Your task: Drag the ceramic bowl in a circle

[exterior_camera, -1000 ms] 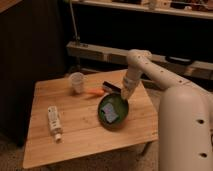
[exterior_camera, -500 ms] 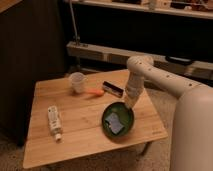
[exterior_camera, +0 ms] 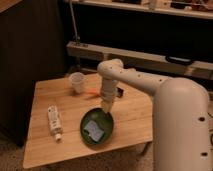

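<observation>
The ceramic bowl [exterior_camera: 97, 129] is a wide, shallow dark-green dish on the wooden table [exterior_camera: 40, 97], near its front edge and right of centre. A pale object lies inside it. My gripper [exterior_camera: 106, 106] points down from the white arm [exterior_camera: 140, 80] and meets the bowl's far rim.
A small translucent white cup [exterior_camera: 76, 82] stands at the back of the table. A white bottle [exterior_camera: 54, 121] lies on its side at the left. A small orange item [exterior_camera: 91, 92] and a dark item [exterior_camera: 119, 92] lie behind the bowl. A dark wall panel stands at the left and a shelf behind.
The gripper has swung left and toward the table's front. The bowl has slid with it, from right of centre to the front middle.
</observation>
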You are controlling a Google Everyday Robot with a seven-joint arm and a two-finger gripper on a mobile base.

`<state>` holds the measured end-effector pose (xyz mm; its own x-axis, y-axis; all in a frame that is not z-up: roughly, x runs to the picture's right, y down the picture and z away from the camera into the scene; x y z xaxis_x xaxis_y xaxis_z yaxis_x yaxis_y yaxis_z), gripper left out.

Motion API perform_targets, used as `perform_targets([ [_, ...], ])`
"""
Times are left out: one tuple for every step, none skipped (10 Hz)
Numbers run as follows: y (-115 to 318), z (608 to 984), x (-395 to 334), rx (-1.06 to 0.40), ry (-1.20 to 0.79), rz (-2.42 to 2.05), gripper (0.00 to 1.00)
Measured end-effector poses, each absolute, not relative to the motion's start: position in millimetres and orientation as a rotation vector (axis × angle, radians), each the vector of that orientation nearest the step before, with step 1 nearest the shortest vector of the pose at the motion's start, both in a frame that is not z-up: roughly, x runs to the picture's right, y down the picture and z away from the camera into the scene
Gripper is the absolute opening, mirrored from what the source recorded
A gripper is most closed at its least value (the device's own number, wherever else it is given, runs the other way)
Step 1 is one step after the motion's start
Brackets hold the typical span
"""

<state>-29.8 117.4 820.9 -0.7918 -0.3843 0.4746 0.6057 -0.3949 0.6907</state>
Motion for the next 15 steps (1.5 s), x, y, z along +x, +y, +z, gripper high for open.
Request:
perform_targets([
  [116,825,-44,-0.296,-1.237,-2.215,0.10],
  [110,830,-56,-0.255,-1.243,-2.226,0.10],
  [102,835,-59,-0.223,-1.238,-2.218,0.10],
  [93,842,-55,-0.193,-1.228,-2.203,0.10],
  [81,851,-49,-0.172,-1.215,-2.183,0.10],
  [63,866,-36,-0.158,-1.195,-2.152,0.10],
  [46,880,-22,-0.165,-1.177,-2.126,0.10],
  [32,891,-12,-0.184,-1.162,-2.104,0.10],
  [20,900,3,-0.231,-1.131,-2.086,0.10],
  [12,902,22,-0.277,-1.089,-2.076,0.10],
  [9,903,41,-0.310,-1.066,-2.069,0.10],
  [6,904,58,-0.351,-1.047,-2.080,0.10],
  [6,900,65,-0.383,-1.039,-2.095,0.10],
  [10,896,71,-0.407,-1.031,-2.101,0.10],
  [20,885,78,-0.433,-1.025,-2.101,0.10],
])
